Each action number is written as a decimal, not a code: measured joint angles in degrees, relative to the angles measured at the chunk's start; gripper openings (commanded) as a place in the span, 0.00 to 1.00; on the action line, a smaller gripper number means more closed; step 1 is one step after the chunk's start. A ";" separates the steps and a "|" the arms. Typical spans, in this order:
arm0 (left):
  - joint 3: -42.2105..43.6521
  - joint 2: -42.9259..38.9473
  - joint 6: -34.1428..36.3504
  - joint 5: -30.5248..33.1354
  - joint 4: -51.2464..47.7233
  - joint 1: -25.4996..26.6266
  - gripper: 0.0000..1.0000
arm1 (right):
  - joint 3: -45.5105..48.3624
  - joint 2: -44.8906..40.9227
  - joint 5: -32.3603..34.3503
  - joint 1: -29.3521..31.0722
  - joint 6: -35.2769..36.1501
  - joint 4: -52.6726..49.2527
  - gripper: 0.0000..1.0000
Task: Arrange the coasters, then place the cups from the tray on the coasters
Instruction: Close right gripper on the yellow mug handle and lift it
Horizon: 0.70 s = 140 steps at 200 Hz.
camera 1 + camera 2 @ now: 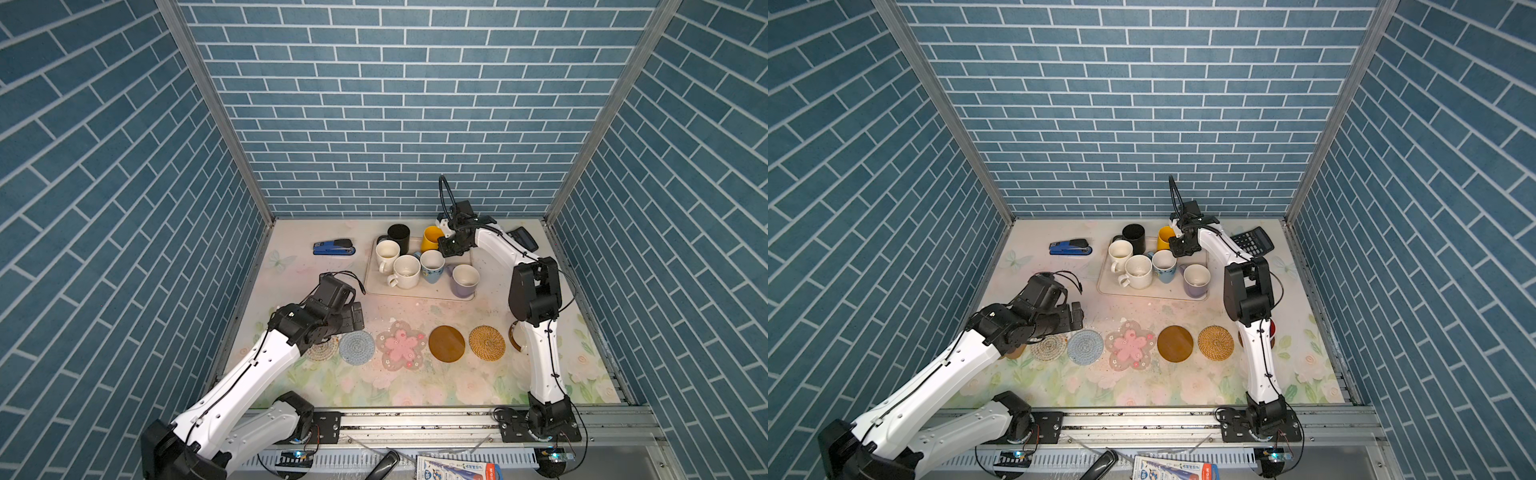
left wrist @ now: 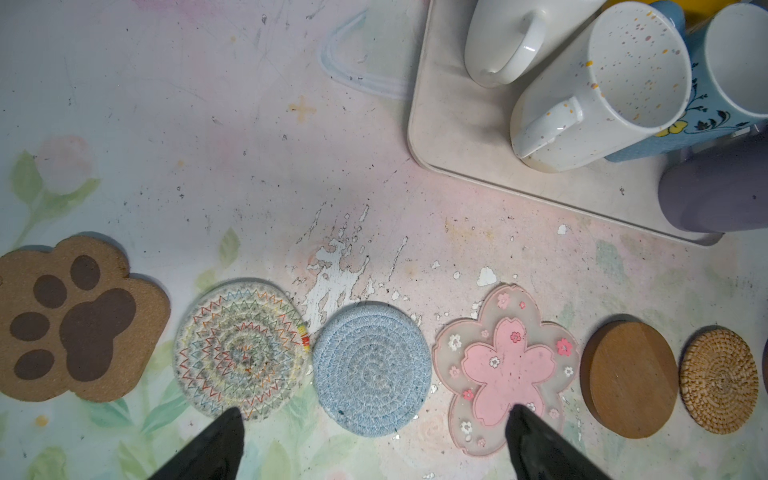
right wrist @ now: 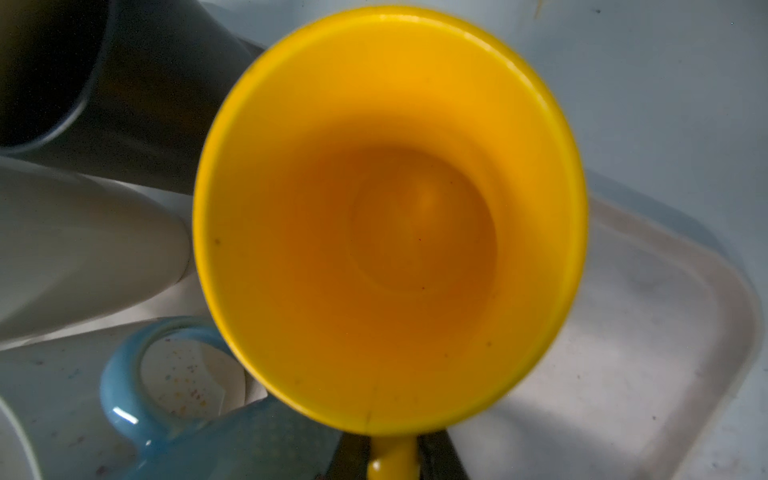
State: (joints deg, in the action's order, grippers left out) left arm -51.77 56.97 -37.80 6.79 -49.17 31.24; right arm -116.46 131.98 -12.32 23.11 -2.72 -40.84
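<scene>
Yellow cup (image 3: 390, 216) crowds the right wrist view, handle clamped in the cut-off right tool (image 3: 392, 457); left tool (image 2: 374, 432) gapes.

We note a flower-printed table (image 1: 415, 386), its print chipped mid-surface. Toward the front we log one row: paw coaster (image 2: 79, 320), zigzag woven coaster (image 2: 241, 349), blue-grey coaster (image 2: 372, 370), pink flower coaster (image 2: 505, 370), brown disc (image 2: 629, 380), rattan coaster (image 2: 719, 380). Further back we see the tray (image 1: 376, 286), a blue stapler (image 1: 333, 247) to its left and a calculator (image 1: 1252, 241) to its right.

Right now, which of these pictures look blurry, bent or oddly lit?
Right wrist view: the yellow cup fills the frame, its rim soft and smeared, surroundings dim. Left wrist view: sharp and evenly lit, a small glint on the handle of a white cup. Both top views: wide-angle, brick walls fan outward.
</scene>
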 measured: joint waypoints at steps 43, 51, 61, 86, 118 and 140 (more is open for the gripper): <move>0.02 -1.68 0.02 0.02 -0.13 0.00 0.99 | 0.11 -0.87 2.25 0.20 -1.03 0.04 0.00; 0.02 -1.88 0.04 0.02 -0.20 0.00 0.99 | 0.11 -1.07 2.45 0.20 -1.36 0.07 0.00; 0.02 -1.99 0.04 0.02 -0.24 0.00 0.99 | 0.13 -1.42 2.64 0.20 -1.60 0.07 0.00; 0.02 -2.01 0.07 0.02 -0.26 0.00 0.99 | 0.15 -3.13 2.67 0.26 -1.97 -0.15 0.00; 0.02 -2.01 0.07 0.02 -0.26 0.00 0.99 | 0.15 -5.75 2.71 0.31 -1.97 -0.33 0.00; 0.02 -2.01 0.09 0.02 -0.26 0.00 0.99 | 0.15 -7.13 2.84 0.31 -1.99 -0.44 0.00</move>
State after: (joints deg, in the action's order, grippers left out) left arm -51.75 54.96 -37.71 6.81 -49.43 31.24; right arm -116.31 124.86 -9.47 23.42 -4.71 -41.28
